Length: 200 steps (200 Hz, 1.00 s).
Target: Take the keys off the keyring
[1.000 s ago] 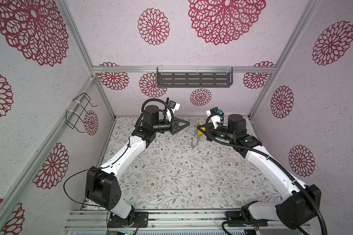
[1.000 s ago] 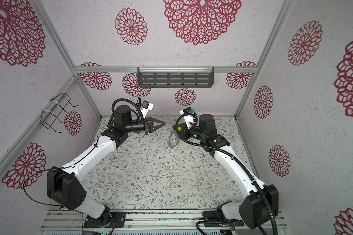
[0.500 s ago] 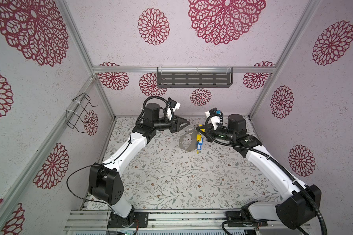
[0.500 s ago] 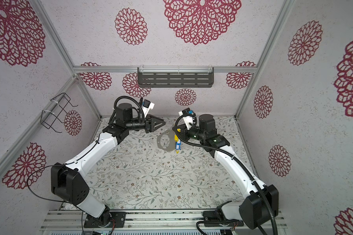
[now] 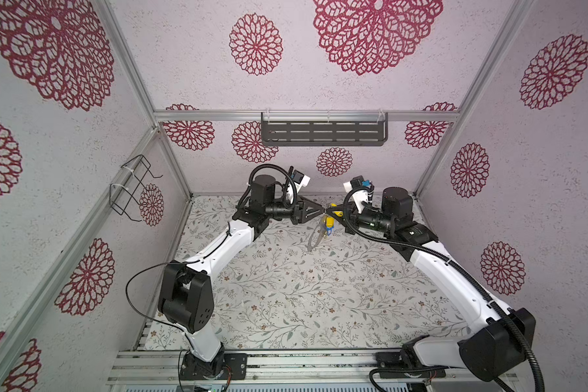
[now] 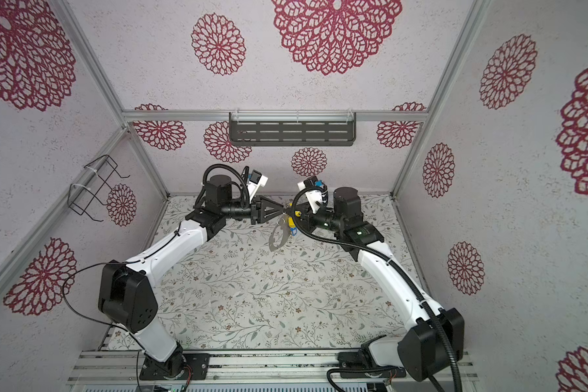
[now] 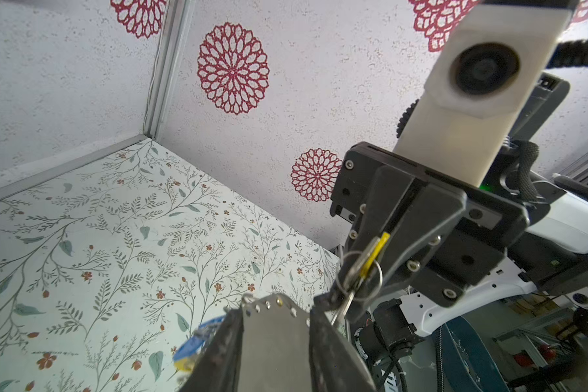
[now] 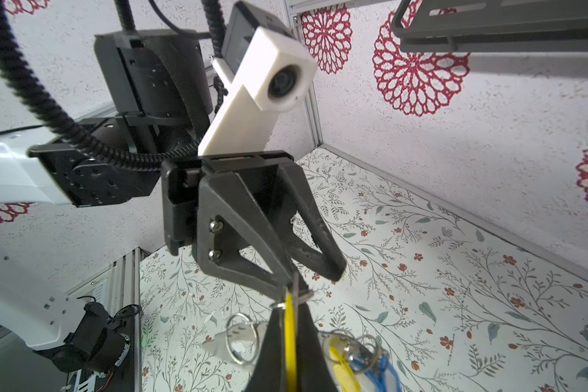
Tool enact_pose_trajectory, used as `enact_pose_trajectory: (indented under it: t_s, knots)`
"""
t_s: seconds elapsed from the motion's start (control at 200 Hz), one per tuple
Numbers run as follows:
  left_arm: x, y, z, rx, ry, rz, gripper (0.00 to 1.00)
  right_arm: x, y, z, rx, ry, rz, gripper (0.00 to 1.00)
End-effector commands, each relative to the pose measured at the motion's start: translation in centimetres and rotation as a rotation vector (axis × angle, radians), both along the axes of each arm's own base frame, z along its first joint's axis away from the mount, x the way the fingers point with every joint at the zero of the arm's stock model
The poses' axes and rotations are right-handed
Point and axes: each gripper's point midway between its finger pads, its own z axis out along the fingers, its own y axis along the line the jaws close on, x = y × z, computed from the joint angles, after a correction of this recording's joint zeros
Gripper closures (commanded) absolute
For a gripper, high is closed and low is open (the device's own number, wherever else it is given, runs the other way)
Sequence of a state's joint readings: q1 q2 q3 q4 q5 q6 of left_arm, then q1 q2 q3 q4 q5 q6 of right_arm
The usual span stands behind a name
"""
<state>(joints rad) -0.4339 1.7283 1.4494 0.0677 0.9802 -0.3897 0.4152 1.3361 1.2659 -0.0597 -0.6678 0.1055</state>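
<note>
Keyring suspended in mid-air toward 12 o'clock of the table.

We find the right gripper pressed together on the yellow key, which it pinches edge-on between its fingers. The keyring hangs below that key on small wire rings, toward 6 o'clock from the grip point in both top views. The other keys, blue and yellow, dangle at the plate's upper end on its 3 o'clock side. The left gripper comes in from 9 o'clock with its jaws spread, and one finger ends just beside the wire rings. We cannot tell whether it touches the keyring.
</note>
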Motion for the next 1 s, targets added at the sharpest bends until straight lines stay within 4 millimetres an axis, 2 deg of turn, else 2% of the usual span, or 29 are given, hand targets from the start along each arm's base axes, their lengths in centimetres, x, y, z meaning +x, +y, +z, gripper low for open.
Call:
enact_pose_trajectory:
  t_s: [0.0,0.055,0.19,0.41,0.62,0.771,0.861,0.996]
  knots:
    - [-1.4,0.2,3.0,-0.076,-0.063,-0.045,0.62,-0.3,-0.1,4.0,0.059,-0.113,0.017,1.00]
    - [-1.7,0.2,3.2,-0.083,-0.060,-0.053,0.62,-0.2,-0.1,4.1,0.062,-0.112,0.019,1.00]
    - [-1.8,0.5,3.6,-0.097,-0.046,-0.062,0.70,-0.1,-0.1,4.3,0.068,-0.113,0.018,1.00]
    - [-1.7,1.5,4.7,-0.149,-0.048,-0.047,0.71,-0.2,0.0,4.5,0.067,-0.110,0.031,1.00]
    - [-1.5,2.3,5.0,-0.163,-0.072,-0.034,0.63,-0.5,0.1,4.7,0.062,-0.115,0.048,1.00]
    - [-2.5,3.2,6.0,-0.199,-0.206,-0.065,0.61,-0.8,0.2,4.7,0.046,-0.127,0.060,1.00]
    - [-3.5,3.2,6.2,-0.224,-0.281,-0.123,0.65,-1.0,0.1,4.8,0.040,-0.137,0.066,1.00]
    - [-3.1,2.8,5.6,-0.224,-0.255,-0.157,0.74,-1.2,0.3,4.8,0.040,-0.134,0.081,1.00]
